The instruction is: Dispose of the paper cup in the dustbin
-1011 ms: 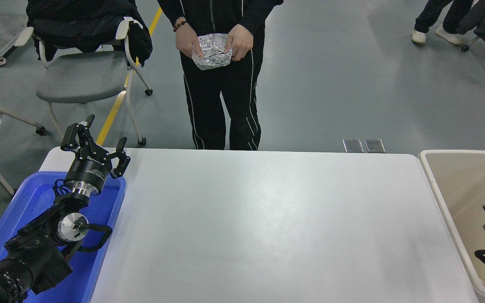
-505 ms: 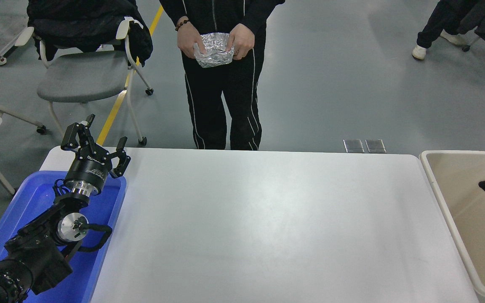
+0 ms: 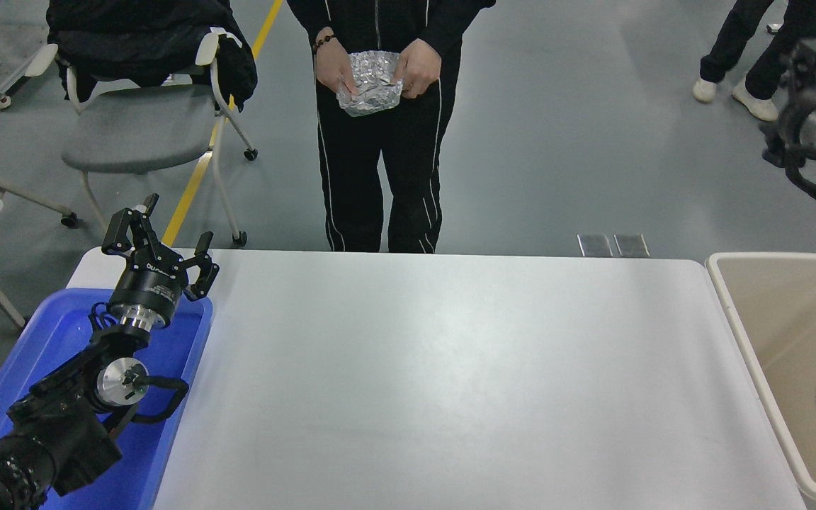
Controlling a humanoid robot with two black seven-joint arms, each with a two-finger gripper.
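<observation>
Nowhere on the white table (image 3: pixel 450 368) or in the visible part of the dustbin (image 3: pixel 727 283) at the right edge does the paper cup show; such a cup would likely be light and crushable, best pinched gently around its wall. At upper right the right arm (image 3: pixel 815 120) hangs raised, finger state impossible to tell, while the left gripper (image 3: pixel 160 237) sits spread wide over the blue tray (image 3: pixel 61 333) at lower left.
</observation>
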